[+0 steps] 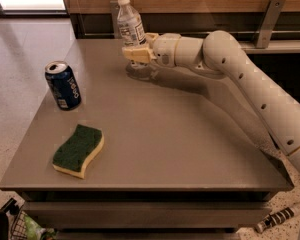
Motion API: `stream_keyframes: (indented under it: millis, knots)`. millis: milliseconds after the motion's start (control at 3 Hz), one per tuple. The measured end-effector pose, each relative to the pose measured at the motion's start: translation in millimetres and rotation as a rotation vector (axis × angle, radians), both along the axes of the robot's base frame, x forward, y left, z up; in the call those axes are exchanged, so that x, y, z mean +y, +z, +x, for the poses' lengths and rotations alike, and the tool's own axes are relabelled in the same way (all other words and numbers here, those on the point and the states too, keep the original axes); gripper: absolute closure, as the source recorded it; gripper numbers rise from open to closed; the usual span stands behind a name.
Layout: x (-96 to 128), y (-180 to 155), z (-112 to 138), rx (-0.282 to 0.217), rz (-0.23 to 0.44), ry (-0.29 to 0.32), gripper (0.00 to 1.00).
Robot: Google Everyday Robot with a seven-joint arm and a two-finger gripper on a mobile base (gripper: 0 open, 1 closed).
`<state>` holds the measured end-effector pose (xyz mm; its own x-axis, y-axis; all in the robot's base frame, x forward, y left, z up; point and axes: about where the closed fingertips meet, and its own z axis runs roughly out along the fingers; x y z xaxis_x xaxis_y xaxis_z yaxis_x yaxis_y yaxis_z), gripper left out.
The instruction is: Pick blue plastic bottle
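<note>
The blue plastic bottle (129, 26) is clear, with a white cap and a white label, and stands at the far edge of the table, leaning slightly left. My gripper (136, 54) reaches in from the right on a white arm (230, 69) and is shut around the bottle's middle, just under the label. The bottle's clear lower part shows below the fingers, close to the tabletop. I cannot tell whether its base touches the table.
A dark blue soda can (63, 85) stands upright at the table's left side. A green and yellow sponge (78, 150) lies near the front left. The grey table (180, 144) backs onto a wooden wall with a metal rail. The table's edges drop to the floor.
</note>
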<state>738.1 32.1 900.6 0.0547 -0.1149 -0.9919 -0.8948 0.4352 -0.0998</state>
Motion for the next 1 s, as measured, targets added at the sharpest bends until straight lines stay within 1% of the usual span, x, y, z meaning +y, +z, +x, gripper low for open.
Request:
stream_keyframes:
  millis: [333, 667, 1000]
  knots:
    - [-3.6, -6.0, 0.7, -0.020, 0.008, 0.029, 1.00]
    - [-19.0, -7.8, -11.6, -0.072, -0.023, 0.038, 1.00]
    - [-25.6, -10.1, -19.6, -0.111, -0.030, 0.051, 1.00]
